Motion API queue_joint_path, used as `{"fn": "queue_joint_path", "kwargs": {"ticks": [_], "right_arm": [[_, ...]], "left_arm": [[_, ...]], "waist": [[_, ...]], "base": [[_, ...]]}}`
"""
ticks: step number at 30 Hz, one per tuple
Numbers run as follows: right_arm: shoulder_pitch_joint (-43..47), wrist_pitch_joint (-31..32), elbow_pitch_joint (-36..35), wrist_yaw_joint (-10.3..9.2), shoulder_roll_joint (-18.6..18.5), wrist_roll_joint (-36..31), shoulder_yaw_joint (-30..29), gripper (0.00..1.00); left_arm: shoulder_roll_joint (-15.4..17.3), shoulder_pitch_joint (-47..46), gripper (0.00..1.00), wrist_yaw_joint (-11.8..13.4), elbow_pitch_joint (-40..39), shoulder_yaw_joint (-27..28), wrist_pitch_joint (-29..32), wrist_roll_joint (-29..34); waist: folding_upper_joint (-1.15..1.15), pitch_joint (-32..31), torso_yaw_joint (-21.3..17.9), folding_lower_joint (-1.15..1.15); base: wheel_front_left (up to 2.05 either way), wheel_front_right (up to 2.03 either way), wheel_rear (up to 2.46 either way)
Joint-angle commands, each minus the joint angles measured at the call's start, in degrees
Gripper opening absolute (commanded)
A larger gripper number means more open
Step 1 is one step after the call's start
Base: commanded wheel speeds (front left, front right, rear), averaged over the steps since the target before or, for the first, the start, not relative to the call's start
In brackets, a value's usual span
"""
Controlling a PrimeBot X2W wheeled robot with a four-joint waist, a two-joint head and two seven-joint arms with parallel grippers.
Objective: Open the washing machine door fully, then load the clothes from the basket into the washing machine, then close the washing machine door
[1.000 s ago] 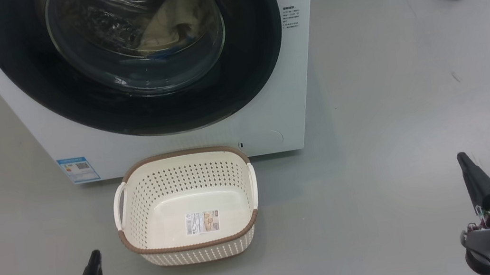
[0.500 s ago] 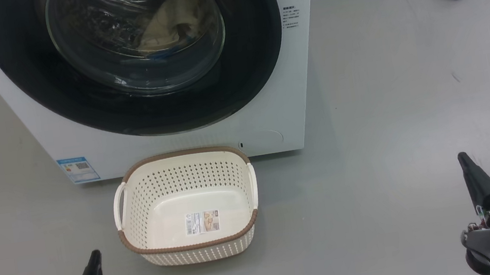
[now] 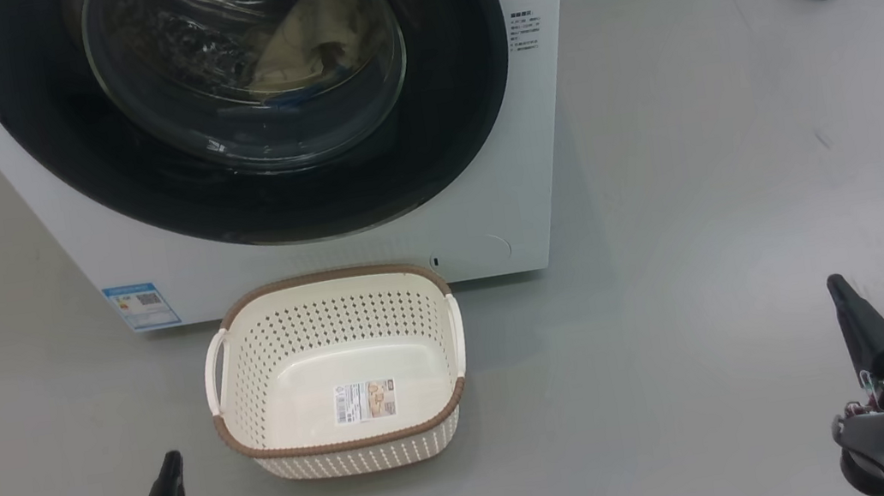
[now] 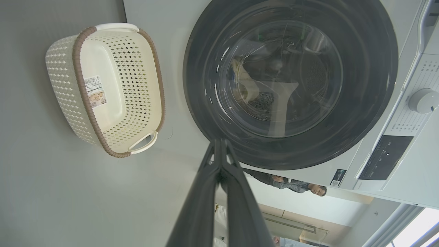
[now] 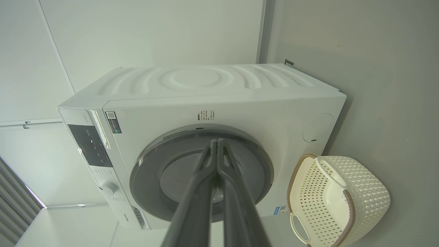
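Head view: the washing machine door (image 3: 457,107) sits shut, flush against the front of the washing machine (image 3: 488,207). Behind its glass bowl (image 3: 253,136), at 12 o'clock of the frame, the clothes (image 3: 317,36) lie in the drum (image 3: 195,32) as pale cream fabric. A blue strip (image 3: 286,94) beneath them appears to be a small cloth piece, though reflections blur it.

The basket (image 3: 350,458) stands upright on the grey floor (image 3: 704,202) at 6 o'clock of the door, just beside the machine's base, with a label sticker (image 3: 366,400) on its bottom. The left gripper (image 3: 171,472) is at 7 o'clock of the basket and the right gripper (image 3: 842,295) at 4 o'clock, both well apart from it.

In the left wrist view the fingers (image 4: 202,206) are pressed together, pinching nothing. The right wrist view shows the same.
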Motion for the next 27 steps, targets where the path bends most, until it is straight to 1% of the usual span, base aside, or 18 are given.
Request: {"fn": "queue_joint_path", "kwargs": {"ticks": [1, 27], "right_arm": [[-3.25, 0.71, -2.06, -0.17, -0.28, -0.13, 0.91, 0.0], [-3.27, 0.91, -2.05, -0.17, -0.1, -0.35, 0.65, 0.0]], "left_arm": [[0.93, -2.69, 0.0, -0.41, -1.64, 1.98, 0.4, -0.29], [0.93, -2.68, 0.0, -0.41, -1.64, 1.98, 0.4, -0.29]], "waist": [[0.0, 0.0, 0.0, 0.0], [0.0, 0.0, 0.0, 0.0]], "base": [[0.0, 0.0, 0.0], [0.0, 0.0, 0.0]]}}
